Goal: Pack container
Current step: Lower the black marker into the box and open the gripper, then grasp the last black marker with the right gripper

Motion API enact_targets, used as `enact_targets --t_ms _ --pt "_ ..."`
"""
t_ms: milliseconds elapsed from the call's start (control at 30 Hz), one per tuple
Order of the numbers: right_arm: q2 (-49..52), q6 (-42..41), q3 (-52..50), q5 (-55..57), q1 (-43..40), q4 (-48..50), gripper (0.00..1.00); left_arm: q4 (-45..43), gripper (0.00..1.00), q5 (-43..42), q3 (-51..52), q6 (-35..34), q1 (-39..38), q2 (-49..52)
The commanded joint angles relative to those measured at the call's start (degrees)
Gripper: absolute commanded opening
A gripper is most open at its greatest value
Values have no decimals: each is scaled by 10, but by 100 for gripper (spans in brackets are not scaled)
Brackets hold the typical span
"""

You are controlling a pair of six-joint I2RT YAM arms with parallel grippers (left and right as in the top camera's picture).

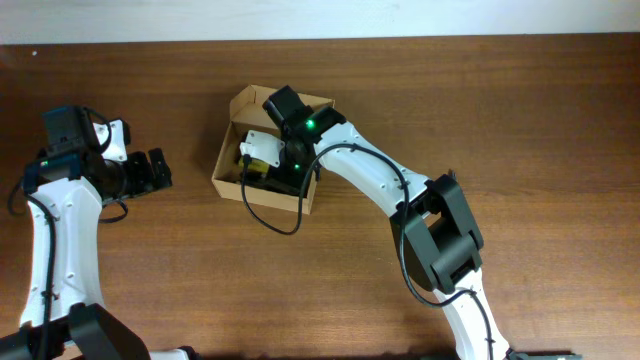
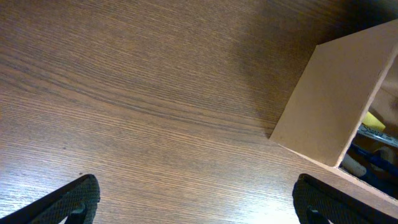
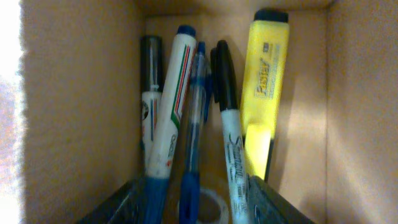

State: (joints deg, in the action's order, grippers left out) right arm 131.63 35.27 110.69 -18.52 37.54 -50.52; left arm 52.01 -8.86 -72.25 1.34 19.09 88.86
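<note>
Left tool [image 1: 160,171] hangs wide and empty over the surface [image 1: 500,100], likely parked out of the way. At mid-surface sits the container [image 1: 225,160], with pens [image 3: 186,112] and a yellow highlighter [image 3: 264,93] inside. Right tool [image 3: 196,200] reaches in, half-spread and loose around the pens, apparently to regrasp.

Dark brown wood grain runs right across the bench [image 2: 155,93], smooth with a low sheen. The container [image 2: 329,106] is plain tan cardboard, matt and faintly fibrous. Inside it's all plastic: a satin yellow highlighter [image 3: 264,93], a glossy white marker [image 3: 171,106], a translucent blue pen [image 3: 194,124]. The right arm [image 1: 365,175] wears smooth white shells.
</note>
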Motion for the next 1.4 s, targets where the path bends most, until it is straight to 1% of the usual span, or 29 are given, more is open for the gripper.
enact_targets --t_ms 0,133,200,367,500,600,733,800,867,967,1100,1167,1200,1233,1367 --pt "-38 -49 73 42 1 -29 52 0 100 -8 2 11 2 2" --pt "-62 -97 161 117 0 -94 52 0 100 -8 2 11 2 2" --pt "-82 -119 187 138 -4 -113 52 0 100 -8 2 11 2 2" --pt "-160 -134 190 142 -40 -130 53 0 100 -8 2 11 2 2" --pt "-213 -148 184 145 -98 -143 53 0 100 -8 2 11 2 2" --pt "-248 -162 181 145 -158 -152 52 0 100 -8 2 11 2 2" --pt "-258 -202 181 144 -243 -186 50 0 100 -8 2 11 2 2" --pt "-249 -239 167 140 -285 -214 50 0 100 -8 2 11 2 2" --pt "-240 -265 137 137 -314 -230 49 0 100 -8 2 11 2 2" --pt "-226 -277 45 133 -343 -229 49 0 100 -8 2 11 2 2" --pt "-223 -306 -113 130 -361 -160 49 0 100 -8 2 11 2 2" --pt "-223 -327 -205 133 -366 -110 50 0 100 -8 2 11 2 2" --pt "-223 -329 -231 139 -368 -94 50 0 100 -8 2 11 2 2" --pt "-223 -353 -283 173 -373 -57 51 0 100 -8 2 11 2 2" --pt "-223 -362 -348 179 -392 -19 53 0 100 -8 2 11 2 2"
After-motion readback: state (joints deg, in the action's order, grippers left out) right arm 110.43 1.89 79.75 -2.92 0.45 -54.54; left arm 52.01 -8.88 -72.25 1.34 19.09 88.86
